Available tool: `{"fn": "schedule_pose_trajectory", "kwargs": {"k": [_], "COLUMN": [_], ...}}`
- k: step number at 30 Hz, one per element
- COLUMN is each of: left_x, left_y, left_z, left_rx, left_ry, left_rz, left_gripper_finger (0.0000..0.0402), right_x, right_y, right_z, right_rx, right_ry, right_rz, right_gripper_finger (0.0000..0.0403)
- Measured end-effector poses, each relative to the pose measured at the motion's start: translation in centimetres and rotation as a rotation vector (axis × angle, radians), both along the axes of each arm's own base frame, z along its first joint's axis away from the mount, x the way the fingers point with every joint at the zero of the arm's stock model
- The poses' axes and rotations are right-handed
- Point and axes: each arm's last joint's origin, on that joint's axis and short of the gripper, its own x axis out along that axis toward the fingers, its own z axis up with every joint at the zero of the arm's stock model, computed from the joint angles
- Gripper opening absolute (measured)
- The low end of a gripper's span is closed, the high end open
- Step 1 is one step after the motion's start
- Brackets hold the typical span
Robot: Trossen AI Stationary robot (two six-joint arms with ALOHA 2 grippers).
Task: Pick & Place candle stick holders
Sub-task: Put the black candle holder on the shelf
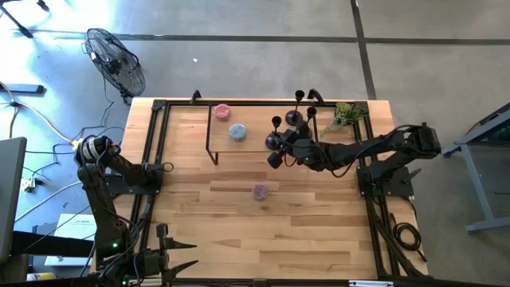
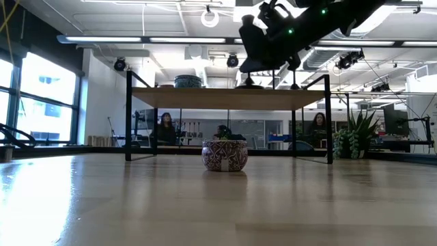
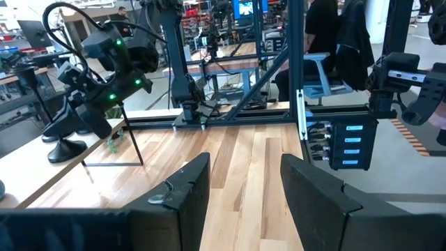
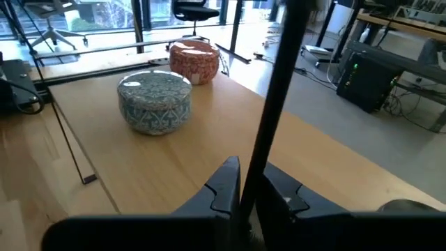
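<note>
A raised wooden shelf [image 1: 255, 119] stands at the table's far side. My right gripper [image 1: 280, 150] [image 4: 252, 188] reaches over the shelf's right part and is shut on a black candle stick holder [image 4: 268, 111]. Only the holder's thin stem shows in the right wrist view. Two more candle stick holders [image 1: 299, 97] [image 1: 312, 113] stand on the shelf's right end behind it. My left gripper [image 3: 244, 181] [image 1: 188, 257] waits open at the table's left side, pointing level, with nothing between its fingers. My right gripper pinches the holder's thin stem [image 4: 249, 174] between its two fingers. The fingers come nearly level from the table's right side and lie across the stem. The stem stands upright. A round base [image 3: 66, 150] rests on the shelf top below the gripper.
A pink tin [image 1: 221, 112] and a blue patterned tin [image 1: 237, 131] sit on the shelf's left part. A purple tin [image 1: 260, 191] [image 2: 224, 155] stands on the table in front of the shelf. A potted plant [image 1: 344, 115] is at the far right corner.
</note>
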Motion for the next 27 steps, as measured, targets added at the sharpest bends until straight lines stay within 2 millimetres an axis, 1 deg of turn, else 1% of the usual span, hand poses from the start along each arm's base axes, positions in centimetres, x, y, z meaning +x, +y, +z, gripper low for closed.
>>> {"fn": "schedule_pose_trajectory", "kwargs": {"k": [13, 19, 27], "left_x": [0.00, 0.00, -0.03], "left_y": [-0.03, -0.02, 0.07], "left_z": [-0.05, -0.06, -0.26], "left_rx": [0.002, 0.003, 0.011], "left_ry": [0.008, 0.008, 0.015], "left_rz": [-0.014, -0.014, -0.013], "left_gripper_finger": [0.0172, 0.0172, 0.0172], "right_x": [0.17, 0.12, 0.13], "right_y": [0.14, 0.08, 0.19], "right_z": [0.13, 0.15, 0.20], "right_rx": [0.026, 0.046, 0.044], "right_ry": [-0.026, -0.053, -0.058], "right_rz": [0.058, 0.017, 0.017], "right_gripper_finger": [0.0073, 0.0084, 0.0092]}}
